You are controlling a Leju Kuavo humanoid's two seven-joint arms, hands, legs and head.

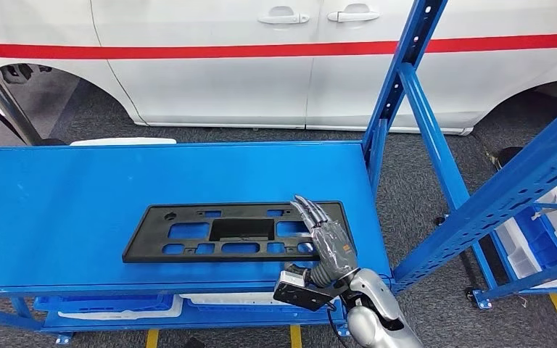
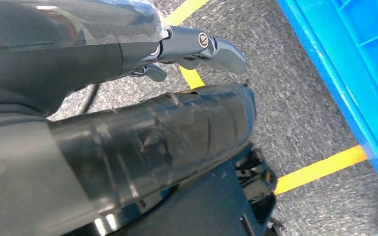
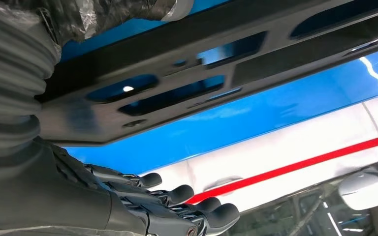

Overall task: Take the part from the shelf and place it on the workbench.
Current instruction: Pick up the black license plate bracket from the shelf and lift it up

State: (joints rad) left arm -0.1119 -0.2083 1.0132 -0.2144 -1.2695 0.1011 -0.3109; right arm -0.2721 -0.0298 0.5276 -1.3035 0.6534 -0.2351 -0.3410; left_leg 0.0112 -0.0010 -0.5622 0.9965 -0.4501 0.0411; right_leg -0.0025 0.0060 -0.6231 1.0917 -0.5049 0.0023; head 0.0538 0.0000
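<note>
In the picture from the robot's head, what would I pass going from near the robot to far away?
Robot's right hand, resting over the end of the black plastic part → bare blue shelf top → grey floor → white car with a red stripe.

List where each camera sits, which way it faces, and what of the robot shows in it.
Head view: high on the body, looking down at the black plastic panel on the blue shelf; right hand over the panel's end.
Left wrist view: behind the left hand, facing the floor.
Right wrist view: behind the right hand, facing the panel.
Head and right wrist views share the panel, the shelf and the right hand.
</note>
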